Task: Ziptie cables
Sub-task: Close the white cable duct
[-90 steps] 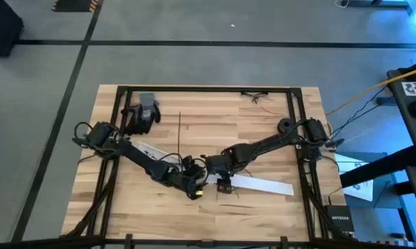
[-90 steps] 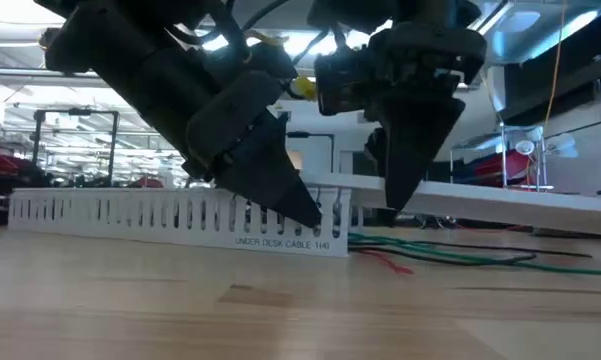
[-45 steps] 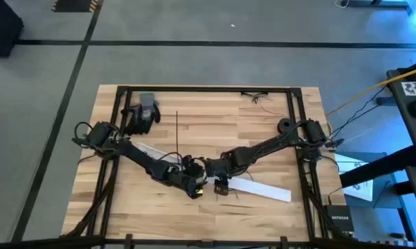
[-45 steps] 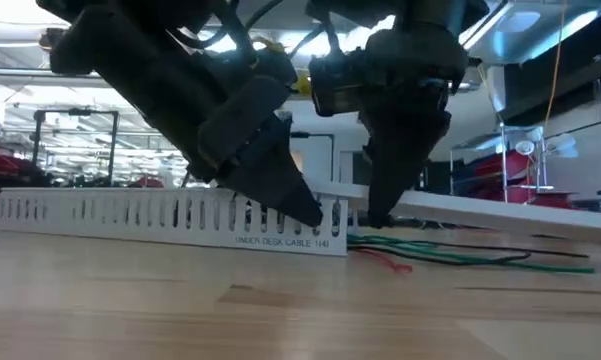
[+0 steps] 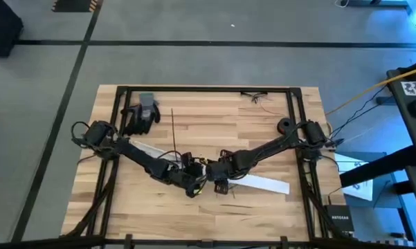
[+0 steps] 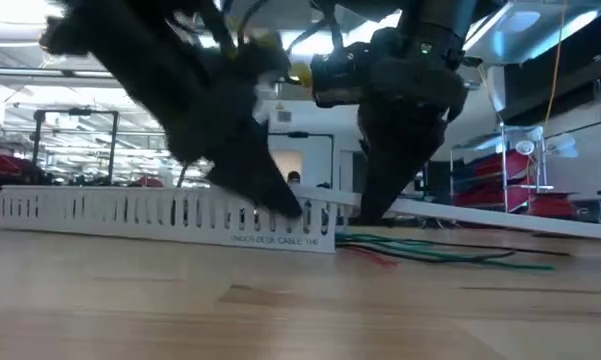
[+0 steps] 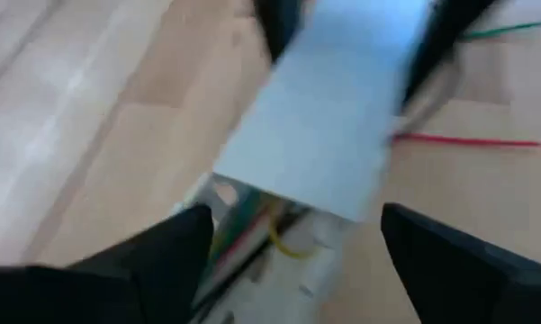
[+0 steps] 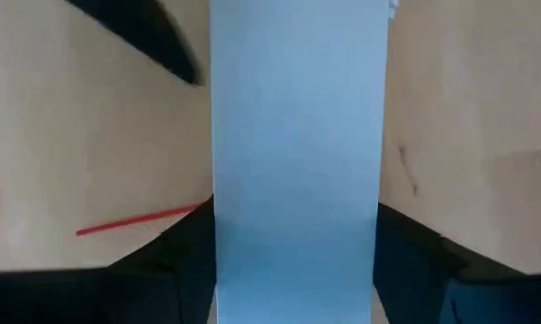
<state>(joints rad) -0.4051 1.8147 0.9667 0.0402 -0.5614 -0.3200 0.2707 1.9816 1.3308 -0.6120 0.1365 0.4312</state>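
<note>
Working low at the centre of the table (image 5: 263, 131), we have both grippers crowded together over the white strips, while the ziptie (image 5: 174, 125) sticks out from the left arm, toward the upper left of the high view, its long axis running nearly straight up the frame. The left gripper (image 5: 191, 188) is the nearer one to it. In the right wrist view, the right gripper (image 8: 293, 256) straddles the smooth white strip (image 8: 295, 135), one finger on each side; we judge it to be clasping the strip. The left gripper's fingers straddle the slotted white strip. The cables (image 6: 430, 255), green and red, lie just beyond the slotted white strip (image 6: 160, 212), at the lower middle of the high view. A glove (image 5: 142, 114) rests near the ziptie's upper end.
</note>
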